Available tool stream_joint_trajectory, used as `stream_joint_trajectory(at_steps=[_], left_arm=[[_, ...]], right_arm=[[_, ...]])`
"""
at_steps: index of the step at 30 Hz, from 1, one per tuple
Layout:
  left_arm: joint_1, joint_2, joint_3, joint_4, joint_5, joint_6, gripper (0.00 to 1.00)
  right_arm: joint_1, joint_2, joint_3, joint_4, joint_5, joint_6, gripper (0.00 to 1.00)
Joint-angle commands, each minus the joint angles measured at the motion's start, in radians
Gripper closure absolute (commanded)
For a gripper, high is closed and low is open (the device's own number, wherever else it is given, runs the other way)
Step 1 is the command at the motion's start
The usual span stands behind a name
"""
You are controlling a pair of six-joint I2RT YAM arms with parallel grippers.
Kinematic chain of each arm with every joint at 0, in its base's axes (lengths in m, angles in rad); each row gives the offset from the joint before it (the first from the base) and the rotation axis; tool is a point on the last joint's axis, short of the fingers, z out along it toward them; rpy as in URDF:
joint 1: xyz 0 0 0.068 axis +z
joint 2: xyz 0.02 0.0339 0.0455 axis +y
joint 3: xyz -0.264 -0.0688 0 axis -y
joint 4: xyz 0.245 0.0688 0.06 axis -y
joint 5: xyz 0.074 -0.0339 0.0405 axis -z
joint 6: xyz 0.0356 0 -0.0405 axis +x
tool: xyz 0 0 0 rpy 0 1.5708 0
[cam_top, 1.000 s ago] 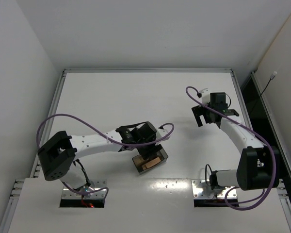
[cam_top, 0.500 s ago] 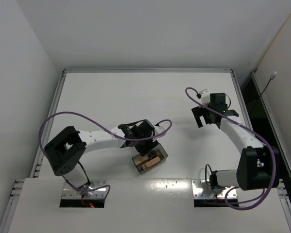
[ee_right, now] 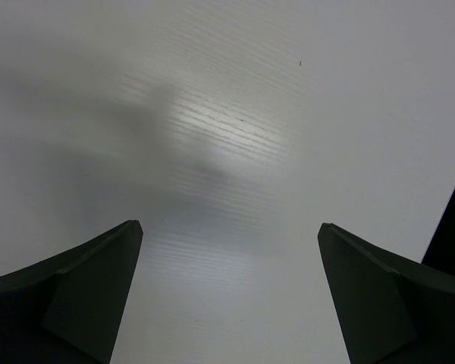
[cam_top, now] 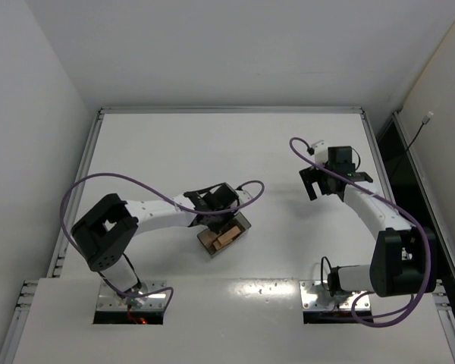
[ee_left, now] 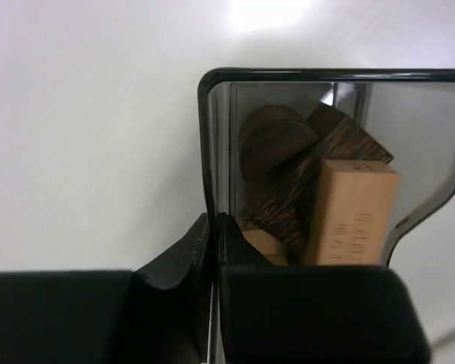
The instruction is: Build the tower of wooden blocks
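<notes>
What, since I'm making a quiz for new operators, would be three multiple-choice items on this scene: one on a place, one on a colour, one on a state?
1. Where are the wooden blocks?
A. inside the grey bin
B. stacked on the bare table
C. on the floor

2. What colour is the bar-shaped block?
A. red
B. light tan
C. blue

3. How is the left end effector?
A. open above the table
B. open around a block
C. shut on the bin's wall

Answers:
1 A: the left wrist view shows them behind the bin's translucent wall.
2 B: its pale wood stands beside dark brown pieces.
3 C: its fingers pinch the wall at the rim with no gap.
</notes>
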State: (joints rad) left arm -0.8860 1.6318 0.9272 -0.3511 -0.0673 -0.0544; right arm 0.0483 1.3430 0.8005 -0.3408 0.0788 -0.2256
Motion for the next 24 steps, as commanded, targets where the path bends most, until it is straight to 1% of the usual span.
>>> stream_joint_trajectory(at_steps=[1, 3, 4, 5, 6, 9, 10, 11, 13, 14, 16, 17, 18, 19, 20, 21, 22, 23, 24], left_arm=[[0.062, -0.079, 0.058, 0.01, -0.384, -0.031, 1.0], [0.085, -0.079, 0.119, 0.011, -0.546, -0.03, 1.0], [0.108, -0.079, 0.131, 0.032, -0.686, -0.03, 1.0], [0.119, -0.07, 0.142, 0.049, -0.748, -0.001, 1.0], [0.119, -0.046, 0.165, 0.061, -0.84, 0.008, 1.0], [0.157, -0.003, 0.191, 0.073, -0.896, 0.062, 1.0], [0.157, 0.013, 0.191, 0.096, -0.937, 0.08, 1.0], [0.157, 0.049, 0.191, 0.151, -0.966, 0.106, 1.0], [0.157, 0.091, 0.164, 0.236, -1.055, 0.206, 1.0], [0.157, 0.114, 0.163, 0.303, -1.081, 0.234, 1.0], [0.157, 0.174, 0.163, 0.369, -1.117, 0.322, 1.0], [0.157, 0.192, 0.163, 0.465, -1.153, 0.364, 1.0], [0.145, 0.21, 0.147, 0.535, -1.176, 0.472, 1.0], [0.136, 0.238, 0.134, 0.607, -1.193, 0.529, 1.0], [0.136, 0.252, 0.112, 0.741, -1.221, 0.585, 1.0], [0.127, 0.267, 0.102, 0.811, -1.236, 0.643, 1.0], [0.127, 0.282, 0.091, 0.887, -1.252, 0.772, 1.0], [0.115, 0.301, 0.075, 0.985, -1.266, 0.86, 1.0], [0.114, 0.337, 0.034, 1.226, -1.275, 0.954, 1.0]], right_arm=[[-0.004, 0.004, -0.012, 0.032, 0.006, -0.003, 0.0], [-0.004, 0.004, -0.021, 0.033, -0.005, 0.009, 0.0], [-0.004, -0.007, -0.021, 0.043, -0.005, 0.018, 0.0], [-0.004, -0.007, -0.035, 0.043, -0.005, 0.028, 0.0], [-0.004, -0.018, -0.044, 0.054, -0.014, 0.028, 0.0], [0.005, -0.018, -0.044, 0.063, -0.014, 0.049, 0.0], [0.005, -0.018, -0.044, 0.063, -0.014, 0.049, 0.0], [0.005, -0.018, -0.044, 0.063, -0.014, 0.058, 0.0], [0.005, -0.027, -0.044, 0.054, -0.014, 0.058, 0.0], [0.005, -0.036, -0.053, 0.054, -0.014, 0.058, 0.0], [-0.004, -0.051, -0.063, 0.054, -0.014, 0.058, 0.0], [-0.004, -0.067, -0.073, 0.054, -0.002, 0.058, 0.0], [-0.004, -0.076, -0.087, 0.054, -0.002, 0.058, 0.0], [-0.004, -0.09, -0.087, 0.063, 0.016, 0.058, 0.0], [-0.004, -0.09, -0.098, 0.063, 0.032, 0.058, 0.0], [-0.004, -0.103, -0.098, 0.063, 0.032, 0.058, 0.0], [-0.004, -0.117, -0.109, 0.063, 0.044, 0.058, 0.0], [-0.004, -0.117, -0.109, 0.063, 0.055, 0.058, 0.0], [-0.004, -0.129, -0.119, 0.063, 0.055, 0.049, 0.0]])
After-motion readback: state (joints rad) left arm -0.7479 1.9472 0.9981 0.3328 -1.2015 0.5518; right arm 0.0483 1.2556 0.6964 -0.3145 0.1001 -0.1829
